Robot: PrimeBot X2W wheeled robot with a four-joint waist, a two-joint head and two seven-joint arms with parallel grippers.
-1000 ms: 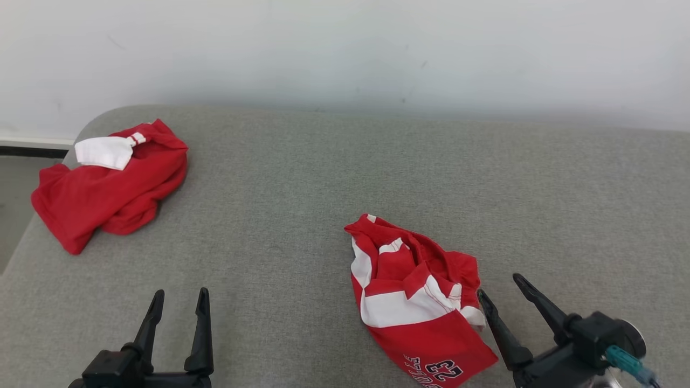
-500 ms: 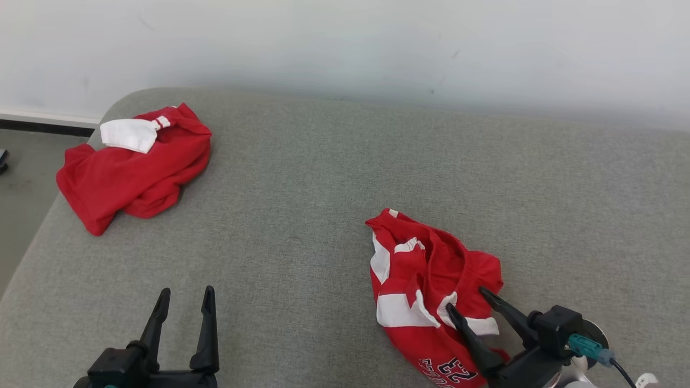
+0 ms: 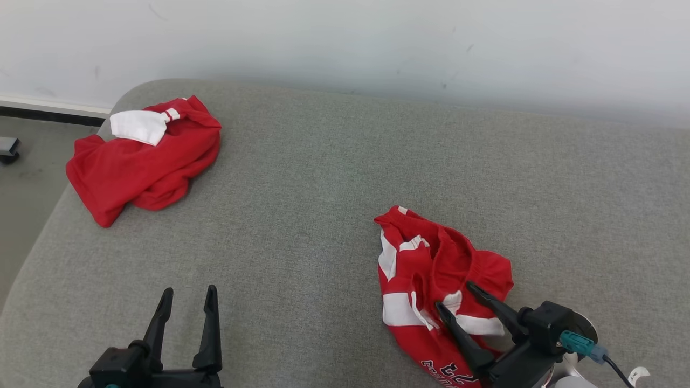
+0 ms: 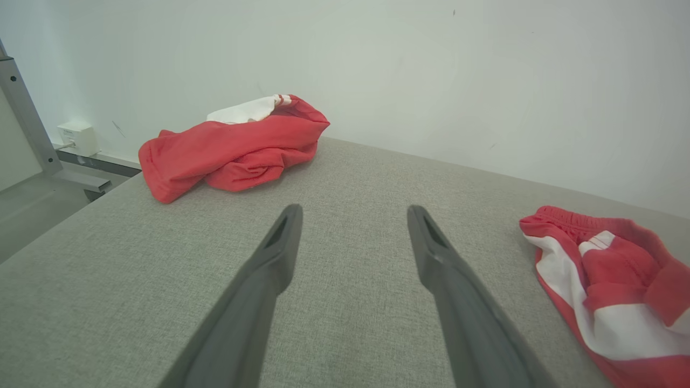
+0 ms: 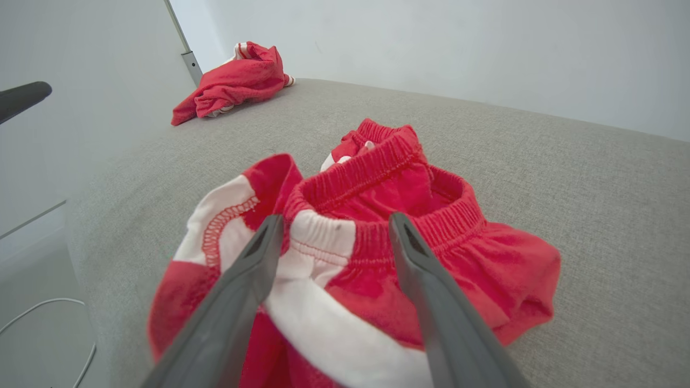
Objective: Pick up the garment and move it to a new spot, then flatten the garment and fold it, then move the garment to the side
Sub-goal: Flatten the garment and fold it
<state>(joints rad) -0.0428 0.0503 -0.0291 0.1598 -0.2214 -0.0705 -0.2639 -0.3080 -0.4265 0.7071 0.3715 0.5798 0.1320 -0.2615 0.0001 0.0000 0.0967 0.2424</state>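
Note:
A crumpled red and white pair of shorts (image 3: 426, 264) with dark print lies on the grey padded surface (image 3: 323, 188), right of centre. My right gripper (image 3: 453, 295) is open, its fingers spread over the near part of the shorts. In the right wrist view the right gripper (image 5: 335, 218) straddles the elastic waistband of the shorts (image 5: 388, 178); whether the fingers touch the cloth I cannot tell. My left gripper (image 3: 190, 290) hangs open and empty over bare surface at the lower left. In the left wrist view the left gripper (image 4: 353, 210) has the shorts (image 4: 604, 280) to its right.
A second red garment with a white patch (image 3: 145, 161) lies bunched at the far left corner, also in the wrist views as the red garment (image 4: 232, 145) and red garment (image 5: 237, 81). The surface's rounded left edge (image 3: 38, 237) drops to the floor. A white wall (image 3: 345, 43) runs behind.
The head camera has shifted, so the whole picture slid right. My right gripper has moved from beside the shorts to over them, still open. The left gripper has kept its place.

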